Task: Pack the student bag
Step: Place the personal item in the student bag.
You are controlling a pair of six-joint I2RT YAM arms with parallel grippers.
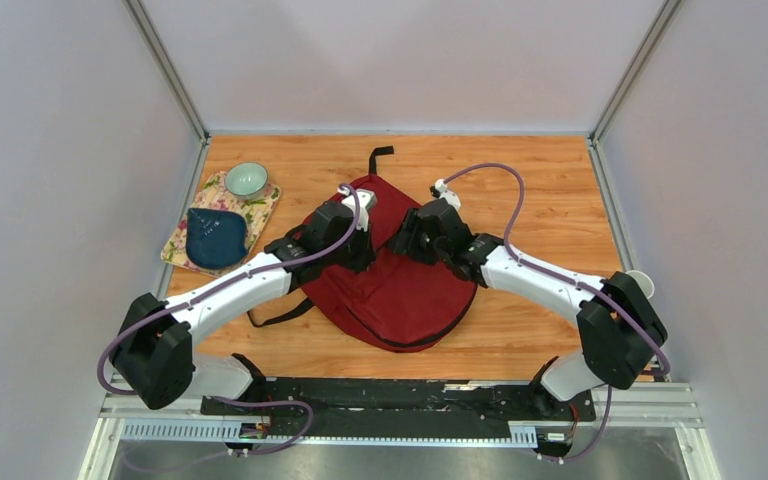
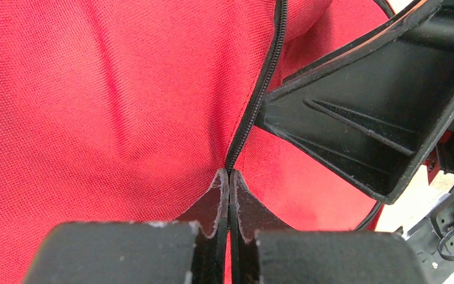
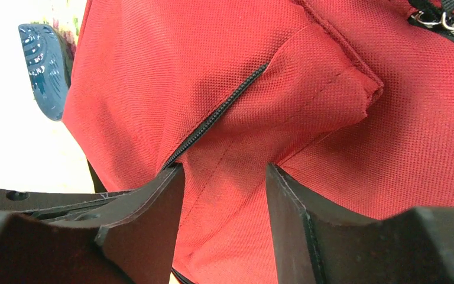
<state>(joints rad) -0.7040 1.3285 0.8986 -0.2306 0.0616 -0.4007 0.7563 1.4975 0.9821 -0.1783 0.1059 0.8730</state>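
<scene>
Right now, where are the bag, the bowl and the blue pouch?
bag [image 1: 400, 300], top view, lower front fabric.
bowl [image 1: 246, 180], top view, its inside.
pouch [image 1: 215, 238], top view, its middle.

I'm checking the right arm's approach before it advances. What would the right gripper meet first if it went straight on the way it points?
The bag. The right gripper, open, points at a raised fold of its red fabric beside the zipper. The fold looks very close, though depth is hard to judge.

Left arm [image 1: 240, 280], right arm [image 1: 535, 272] — both partly hide the student bag [image 1: 400, 300].
</scene>
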